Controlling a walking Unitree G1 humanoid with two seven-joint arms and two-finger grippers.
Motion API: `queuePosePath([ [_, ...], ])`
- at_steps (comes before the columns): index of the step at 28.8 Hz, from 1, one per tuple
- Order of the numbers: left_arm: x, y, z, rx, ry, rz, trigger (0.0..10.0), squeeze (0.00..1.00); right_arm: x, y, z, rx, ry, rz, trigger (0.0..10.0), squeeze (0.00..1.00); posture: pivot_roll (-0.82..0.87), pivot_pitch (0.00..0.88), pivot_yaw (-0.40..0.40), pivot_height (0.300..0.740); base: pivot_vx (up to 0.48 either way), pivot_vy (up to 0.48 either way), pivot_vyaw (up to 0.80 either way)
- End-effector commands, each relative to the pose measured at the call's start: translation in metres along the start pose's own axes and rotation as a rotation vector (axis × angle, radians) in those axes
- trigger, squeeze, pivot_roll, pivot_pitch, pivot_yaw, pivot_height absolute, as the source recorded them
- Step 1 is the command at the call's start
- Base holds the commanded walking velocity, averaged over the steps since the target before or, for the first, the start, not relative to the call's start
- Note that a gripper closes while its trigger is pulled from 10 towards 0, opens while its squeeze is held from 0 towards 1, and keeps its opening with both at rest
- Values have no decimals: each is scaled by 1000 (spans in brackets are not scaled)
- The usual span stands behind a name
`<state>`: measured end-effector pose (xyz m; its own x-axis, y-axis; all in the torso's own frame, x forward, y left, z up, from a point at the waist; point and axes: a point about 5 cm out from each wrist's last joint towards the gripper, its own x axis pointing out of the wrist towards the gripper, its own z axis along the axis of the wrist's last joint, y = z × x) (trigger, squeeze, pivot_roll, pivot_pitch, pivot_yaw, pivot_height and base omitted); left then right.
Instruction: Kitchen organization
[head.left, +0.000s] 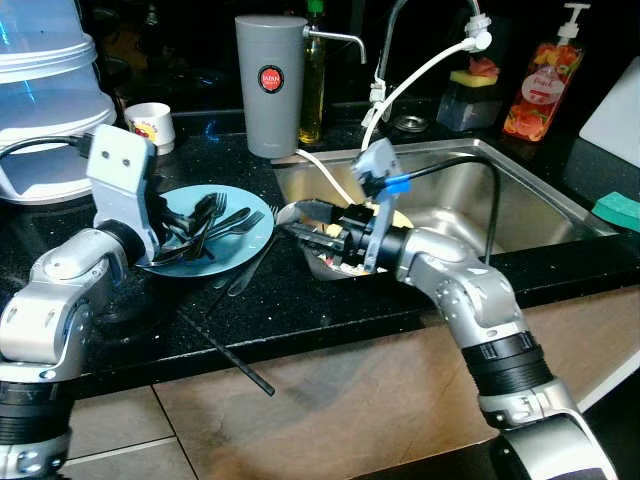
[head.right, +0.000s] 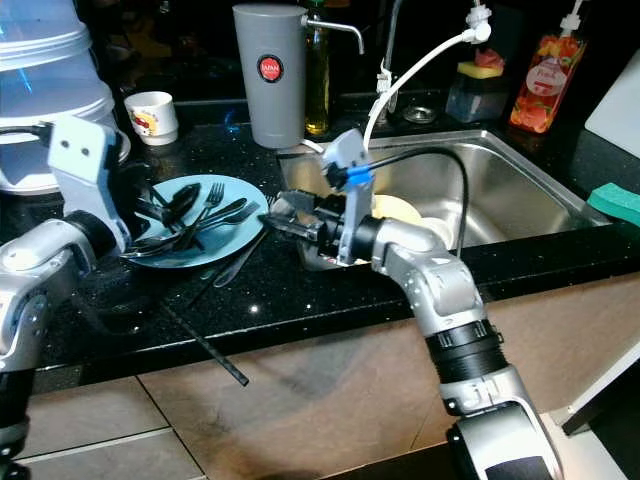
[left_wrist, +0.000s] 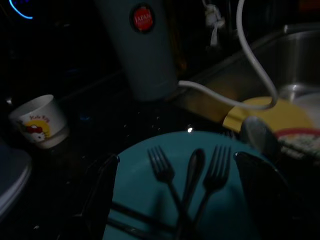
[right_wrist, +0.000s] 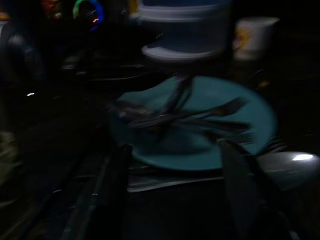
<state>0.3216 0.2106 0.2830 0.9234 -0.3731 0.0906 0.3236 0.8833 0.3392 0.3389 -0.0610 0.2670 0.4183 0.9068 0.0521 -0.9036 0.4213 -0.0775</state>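
The two head views are looking forward and down from above the black counter (head.left: 330, 310), taking in both arms, the teal plate (head.left: 250, 245) and the steel sink (head.left: 520, 205). They are showing nearly the same scene — the right eye's framing is sitting slightly offset.

The left wrist camera is looking close along its fingers across the plate toward the grey canister (left_wrist: 142, 45), the small white cup (left_wrist: 40, 122) and the sink's edge. The right wrist camera is facing the opposite way — low and close over the counter, toward the same plate, with the cup behind it.

All four views are sharing the plate with its cutlery (head.right: 190, 222).
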Motion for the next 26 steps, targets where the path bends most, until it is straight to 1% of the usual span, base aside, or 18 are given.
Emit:
queuePosePath([
  [1,1,2,-4,54,30,-9,10000,0,5,10,-2,4,35,41,10000,1000,64,97,-12,740,0,0,0],
  [2,1,3,-4,56,31,-12,10000,0,8,14,-4,-5,57,56,10000,1000,61,99,-11,740,0,0,0],
  [3,1,3,-4,56,31,-12,10000,0,8,14,-4,-5,57,56,10000,1000,61,99,-11,740,0,0,0],
  [4,2,3,-4,61,31,-18,10000,0,10,17,-7,-20,84,72,10000,776,62,99,-11,740,0,0,0],
  [5,2,3,-5,65,32,-22,10000,0,13,21,-11,-49,111,85,10000,0,62,99,-11,740,0,0,0],
  [9,1,1,-8,83,46,-52,10000,0,19,33,-23,-136,200,115,10000,0,63,99,-13,740,0,0,0],
  [19,2,1,-13,93,62,-61,10000,0,22,41,-21,-120,206,131,10000,0,64,101,-14,740,0,0,0],
  [23,3,1,-14,90,65,-60,10000,0,22,46,-20,-126,207,160,10000,0,61,101,-13,740,0,0,0],
  [26,3,2,-15,92,67,-60,10000,0,21,51,-21,-136,221,204,10000,0,62,101,-13,740,0,0,0],
])
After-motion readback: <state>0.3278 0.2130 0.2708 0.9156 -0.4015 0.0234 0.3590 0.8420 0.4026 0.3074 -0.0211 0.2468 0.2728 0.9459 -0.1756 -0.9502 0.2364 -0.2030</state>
